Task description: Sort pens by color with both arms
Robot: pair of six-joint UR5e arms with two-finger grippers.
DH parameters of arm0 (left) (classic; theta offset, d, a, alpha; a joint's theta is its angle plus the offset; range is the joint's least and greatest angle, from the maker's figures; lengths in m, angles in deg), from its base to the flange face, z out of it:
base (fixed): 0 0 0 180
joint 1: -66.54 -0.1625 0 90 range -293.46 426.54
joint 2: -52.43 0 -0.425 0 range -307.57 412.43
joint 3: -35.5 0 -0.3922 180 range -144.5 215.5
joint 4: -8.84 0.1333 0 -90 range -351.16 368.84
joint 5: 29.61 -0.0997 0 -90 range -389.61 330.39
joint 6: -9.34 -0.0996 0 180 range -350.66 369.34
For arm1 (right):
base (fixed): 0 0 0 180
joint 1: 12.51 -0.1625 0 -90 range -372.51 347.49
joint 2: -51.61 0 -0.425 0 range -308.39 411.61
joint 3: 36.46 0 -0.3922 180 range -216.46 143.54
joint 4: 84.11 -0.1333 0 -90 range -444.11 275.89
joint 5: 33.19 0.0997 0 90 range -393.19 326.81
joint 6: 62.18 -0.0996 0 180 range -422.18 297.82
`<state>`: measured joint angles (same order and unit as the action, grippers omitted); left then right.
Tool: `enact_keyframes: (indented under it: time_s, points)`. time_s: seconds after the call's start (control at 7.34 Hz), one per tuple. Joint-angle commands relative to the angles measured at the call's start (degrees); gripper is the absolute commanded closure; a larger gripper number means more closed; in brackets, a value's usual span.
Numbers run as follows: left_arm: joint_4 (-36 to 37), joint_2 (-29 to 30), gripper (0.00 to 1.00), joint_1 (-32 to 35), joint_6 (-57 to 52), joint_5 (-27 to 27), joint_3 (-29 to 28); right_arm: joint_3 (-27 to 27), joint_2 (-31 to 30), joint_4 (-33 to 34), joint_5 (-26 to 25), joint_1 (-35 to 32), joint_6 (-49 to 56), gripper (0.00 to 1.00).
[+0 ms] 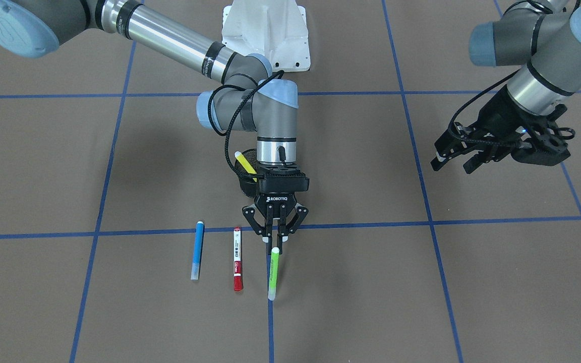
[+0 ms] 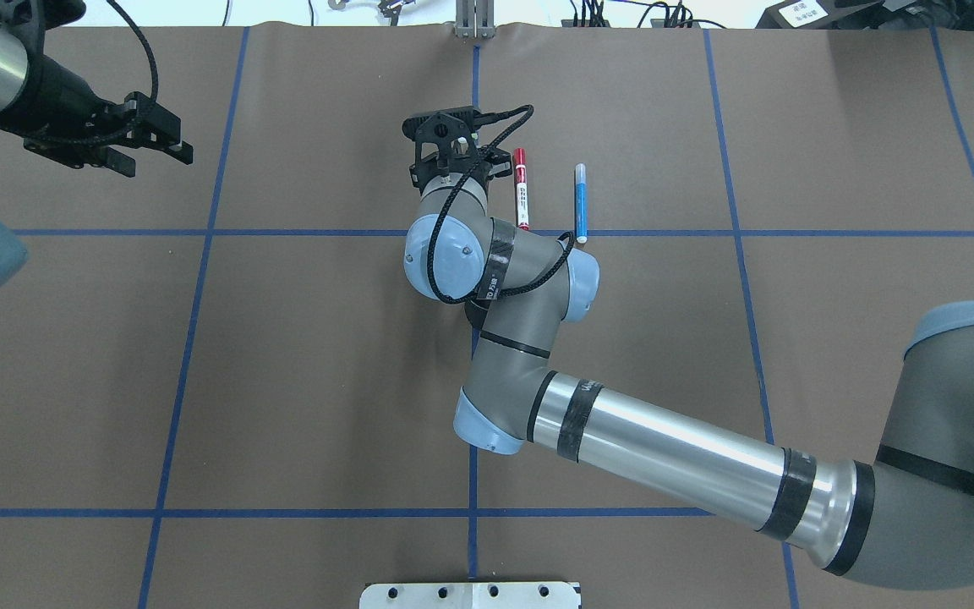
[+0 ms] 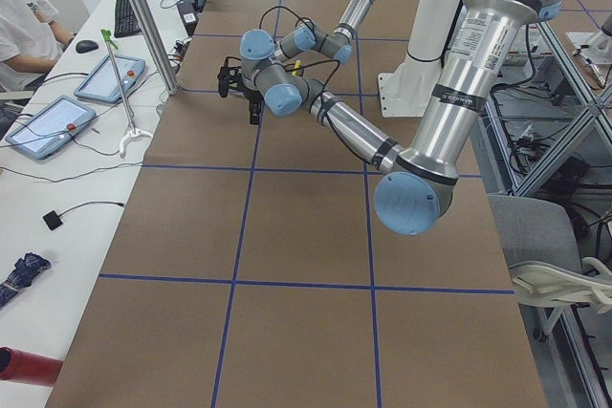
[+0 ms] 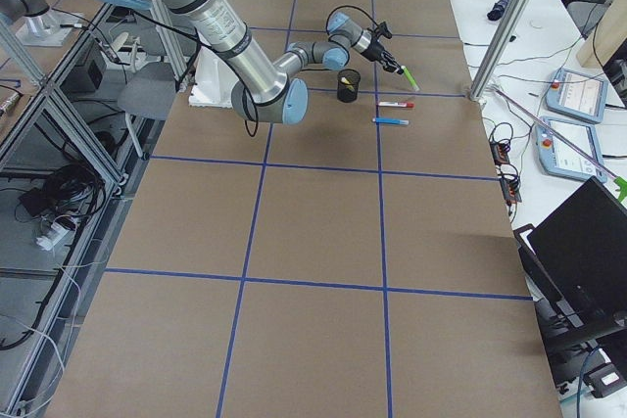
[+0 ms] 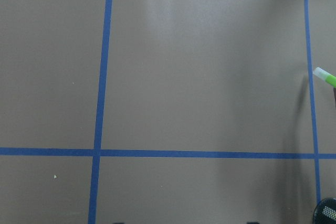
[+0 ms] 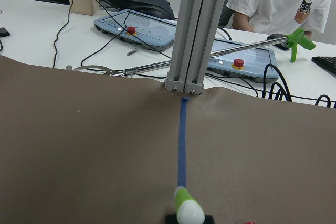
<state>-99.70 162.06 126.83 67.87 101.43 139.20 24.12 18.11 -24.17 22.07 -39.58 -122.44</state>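
While the right tool (image 1: 276,246) grips one green pen (image 1: 273,275), the left tool (image 1: 454,165) gapes.

One brand name reads clearly.
"ROBOTIQ" stands in white letters on the black body of the right gripper (image 1: 276,244); the print on the red-capped pen (image 1: 238,258) is too small to read.

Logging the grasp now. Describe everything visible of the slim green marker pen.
The slim green marker pen has a bright green, plastic-looking barrel and a pale cap at its free end. The right arm's black two-finger gripper pinches its other end; it slants down over a blue tape line on the brown table.
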Motion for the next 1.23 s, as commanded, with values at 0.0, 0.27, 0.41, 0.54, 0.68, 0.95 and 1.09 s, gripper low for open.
enact_keyframes:
  time_s: [0.0, 0.27, 0.41, 0.54, 0.68, 0.95, 1.09]
  points:
    - [0.0, -0.03, 0.17, 0.09, 0.09, 0.0, 0.18, 0.06, 0.02, 0.0, 0.55, -0.01, 0.22, 0.6]
    - [0.0, 0.14, 0.17, 0.09, 0.09, 0.0, 0.18, 0.33, 0.02, -0.09, 0.81, -0.09, 0.22, 0.48]
    - [0.09, 0.14, 0.17, 0.09, 0.18, 0.0, 0.53, 1.11, 0.02, -0.09, 0.81, -0.09, 0.14, 0.46]
    - [0.17, 0.14, 0.16, 0.09, 0.27, 0.0, 0.53, 4.08, -0.07, 0.0, 1.95, -0.27, 0.14, 0.37]
    - [0.44, 0.32, 0.16, -0.09, 1.14, 0.0, 0.36, 6.81, -0.07, 1.22, 4.48, -1.14, 0.22, 0.29]
    - [0.61, 2.59, 0.15, -0.26, 6.91, 0.0, -0.43, 18.9, -1.55, 10.67, 14.64, -4.64, -0.74, 0.04]
    - [0.7, 3.39, 0.13, -1.57, 11.03, -0.17, -0.26, 29.05, -8.43, 13.07, 19.57, -6.4, -0.74, 0.03]
